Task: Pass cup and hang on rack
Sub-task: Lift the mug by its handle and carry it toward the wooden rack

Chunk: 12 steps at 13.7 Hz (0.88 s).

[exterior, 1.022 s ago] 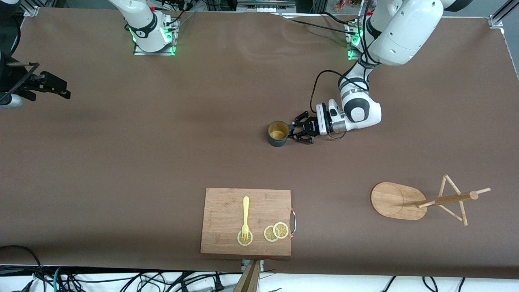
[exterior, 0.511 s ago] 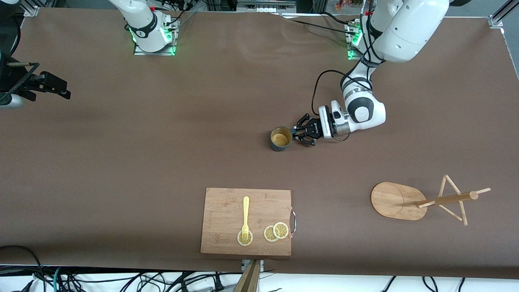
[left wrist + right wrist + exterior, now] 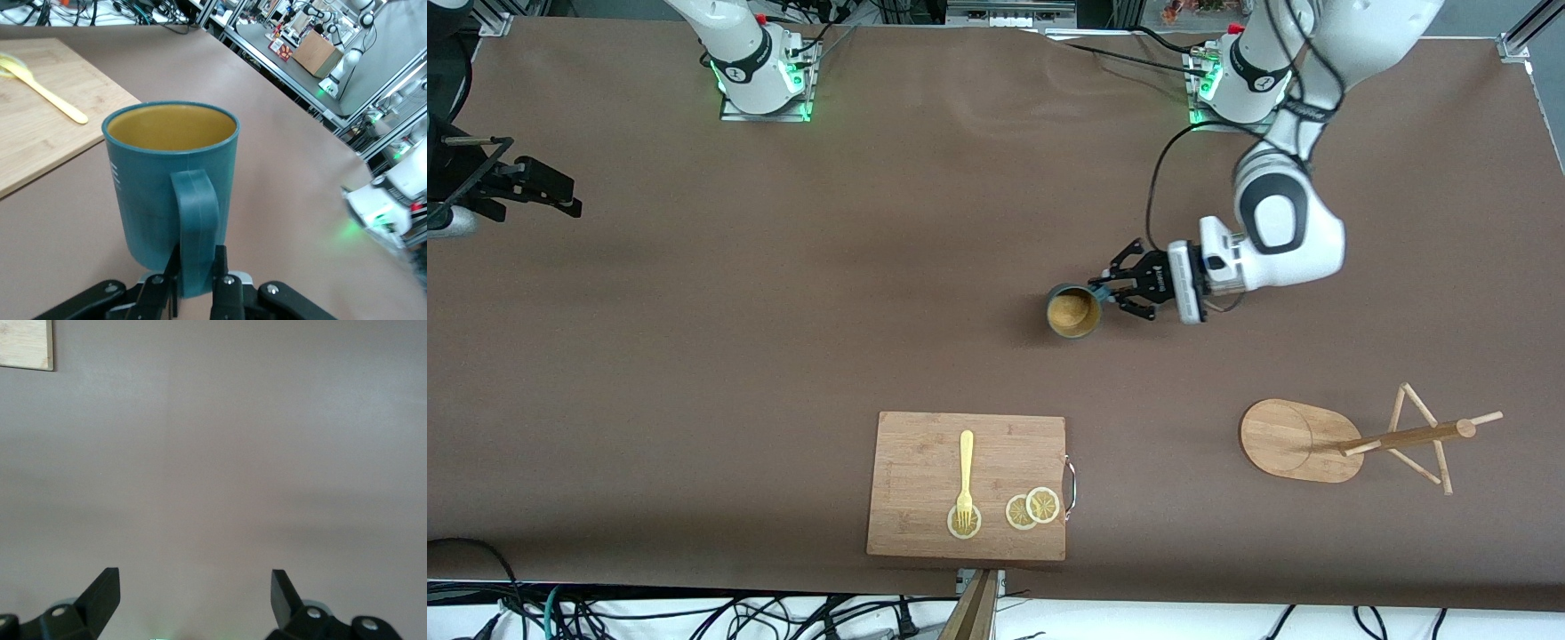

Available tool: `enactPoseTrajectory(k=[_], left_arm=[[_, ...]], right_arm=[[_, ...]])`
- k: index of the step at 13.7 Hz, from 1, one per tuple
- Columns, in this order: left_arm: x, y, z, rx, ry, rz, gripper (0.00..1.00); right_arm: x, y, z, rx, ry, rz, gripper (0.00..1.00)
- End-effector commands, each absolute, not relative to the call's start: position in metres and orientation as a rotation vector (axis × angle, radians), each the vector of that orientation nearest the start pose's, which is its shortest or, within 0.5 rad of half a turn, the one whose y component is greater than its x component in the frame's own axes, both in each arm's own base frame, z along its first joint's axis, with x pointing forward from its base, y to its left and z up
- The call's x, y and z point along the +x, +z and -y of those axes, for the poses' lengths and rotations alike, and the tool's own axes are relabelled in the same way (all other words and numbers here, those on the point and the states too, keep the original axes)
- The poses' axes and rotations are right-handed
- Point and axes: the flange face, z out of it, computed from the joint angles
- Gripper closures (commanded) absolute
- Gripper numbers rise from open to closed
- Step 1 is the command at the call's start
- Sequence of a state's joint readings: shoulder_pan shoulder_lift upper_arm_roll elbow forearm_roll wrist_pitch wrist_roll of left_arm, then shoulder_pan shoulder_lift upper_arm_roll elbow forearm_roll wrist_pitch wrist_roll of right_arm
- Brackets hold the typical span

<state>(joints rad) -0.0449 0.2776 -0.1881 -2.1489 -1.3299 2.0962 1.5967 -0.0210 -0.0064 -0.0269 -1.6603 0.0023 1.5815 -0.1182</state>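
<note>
Since a second ago my left gripper [image 3: 1110,293] has carried the cup [image 3: 1073,311] toward the right of the front view, and the cup now tips so its mustard inside faces the camera. I see the gripper clamped on the cup's loop handle [image 3: 195,230], just right of the frame's centre, over bare table [image 3: 783,311]. Lower right, the rack [image 3: 1352,440] stands near the table's edge at the left arm's end. Lower centre sits the cutting board [image 3: 925,453] with a yellow fork [image 3: 965,476] and lemon slices [image 3: 1032,508]. My right gripper [image 3: 193,593] waits with fingers wide apart, out at the frame's left edge
</note>
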Motion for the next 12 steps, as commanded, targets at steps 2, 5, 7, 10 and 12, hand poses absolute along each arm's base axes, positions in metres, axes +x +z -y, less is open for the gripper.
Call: enactPoseTrajectory(k=[2,5,7,10,12], left_arm=[[0.536,0.356,0.105,1.986,0.279,0.690,1.00],[0.544,0.386,0.031,1.951,0.163,0.459,1.00],[0.543,0.398,-0.012,1.935,0.098,0.307,1.00],[0.542,0.405,-0.068,1.915,0.024,0.062,1.00],[0.546,0.408,-0.092,1.892,-0.012,-0.070,1.00]], right_arm=[[0.550,0.593,0.025,-3.115,0.117,0.092,0.00],[0.550,0.593,0.025,-3.115,0.117,0.092,0.00],[0.550,0.592,0.025,-3.115,0.120,0.092,0.00],[0.550,0.593,0.024,-3.115,0.117,0.097,0.00],[0.550,0.593,0.024,-3.115,0.117,0.097,0.00]])
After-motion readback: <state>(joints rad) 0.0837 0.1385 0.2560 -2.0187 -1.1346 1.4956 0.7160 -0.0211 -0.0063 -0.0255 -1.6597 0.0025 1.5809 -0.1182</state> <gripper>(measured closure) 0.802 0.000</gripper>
